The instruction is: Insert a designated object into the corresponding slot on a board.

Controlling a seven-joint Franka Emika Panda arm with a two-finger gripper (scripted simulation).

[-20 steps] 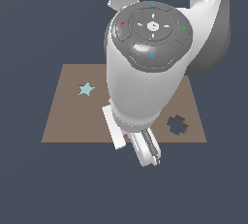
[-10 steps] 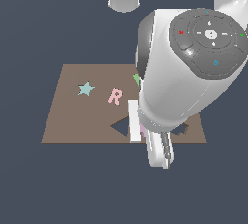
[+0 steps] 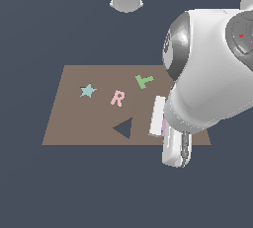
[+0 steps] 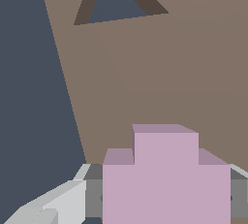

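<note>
Nearest the wrist camera, the tool (image 4: 164, 199) is gripping the mauve piece (image 4: 164, 179), its fingers (image 4: 63, 203) closed against the piece's two sides, so the piece is riding in the tool above the board (image 4: 184, 72) rather than lying on it. In the exterior view the same piece (image 3: 163, 126) is showing only as a thin mauve sliver beside the tool's white finger (image 3: 157, 116), near the board's front edge. Compared with the frames from a moment ago, the arm is now sitting further toward the exterior view's right, uncovering the letter R (image 3: 117, 97), the green piece (image 3: 144, 80) and the triangular cutout (image 3: 124, 128); this suggests the piece is being carried across the board toward its slot, with insertion not yet done. The lobed slot itself is not showing in either current view; it is presumably hidden behind the arm, so alignment over it cannot be judged. Beyond the piece, the wrist view is showing the triangular cutout (image 4: 116, 2), which is the wrong opening. Farther back on the board the teal star (image 3: 88, 91) is lying well apart from the tool. The only readable characters are the pink R and the green T; no brand or label is legible.
</note>
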